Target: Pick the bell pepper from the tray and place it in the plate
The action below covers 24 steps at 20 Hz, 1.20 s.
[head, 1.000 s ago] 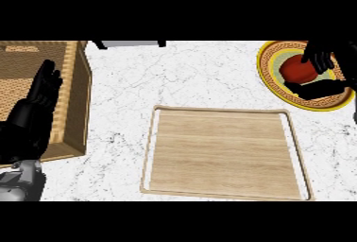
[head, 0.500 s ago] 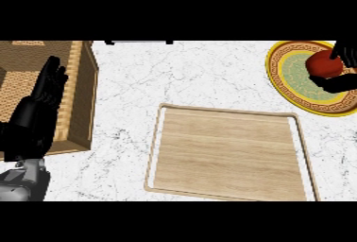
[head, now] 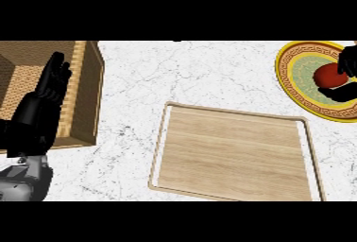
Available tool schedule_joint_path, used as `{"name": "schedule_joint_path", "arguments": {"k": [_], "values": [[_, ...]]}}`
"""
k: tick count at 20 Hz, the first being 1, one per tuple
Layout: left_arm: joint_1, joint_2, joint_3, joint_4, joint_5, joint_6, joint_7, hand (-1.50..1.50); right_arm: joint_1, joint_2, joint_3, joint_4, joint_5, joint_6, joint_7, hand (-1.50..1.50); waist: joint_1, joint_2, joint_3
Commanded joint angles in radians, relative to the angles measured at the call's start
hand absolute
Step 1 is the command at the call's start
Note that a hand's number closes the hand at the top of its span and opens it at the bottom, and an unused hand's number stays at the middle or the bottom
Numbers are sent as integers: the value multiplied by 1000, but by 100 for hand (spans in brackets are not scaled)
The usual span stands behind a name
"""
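A red bell pepper (head: 327, 75) sits over the yellow plate (head: 296, 71) with the patterned rim at the far right. My right hand (head: 346, 66) is curled round the pepper, fingers above it and the thumb (head: 338, 93) below; most of the hand is cut off by the view's right edge. The light wooden tray (head: 233, 153) lies in the middle of the counter with nothing on it. My left hand (head: 42, 108) rests open at the left, fingers up, over the wooden box.
An open wooden box (head: 83, 94) stands at the left edge of the white marble counter (head: 181, 71). The plate runs out of the view at the right.
The view has shifted, so everything sits further right. My right hand with the pepper has stayed over the plate. The left hand holds its pose.
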Motion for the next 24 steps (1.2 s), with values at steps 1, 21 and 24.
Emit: {"name": "schedule_joint_path", "arguments": {"k": [1,21,24], "values": [[141,-63,-67,148,22,-15,60,0,-9,12,19,93,-3,68,-35,150,11,31,-34],[153,-81,-42,160,-12,-20,57,0,-132,30,-264,374,-373,422,-347,-150,-13,24,-32],[121,-84,-40,156,-8,-24,87,0,-139,-13,-296,429,-407,511,-362,-150,-17,29,-30]]}}
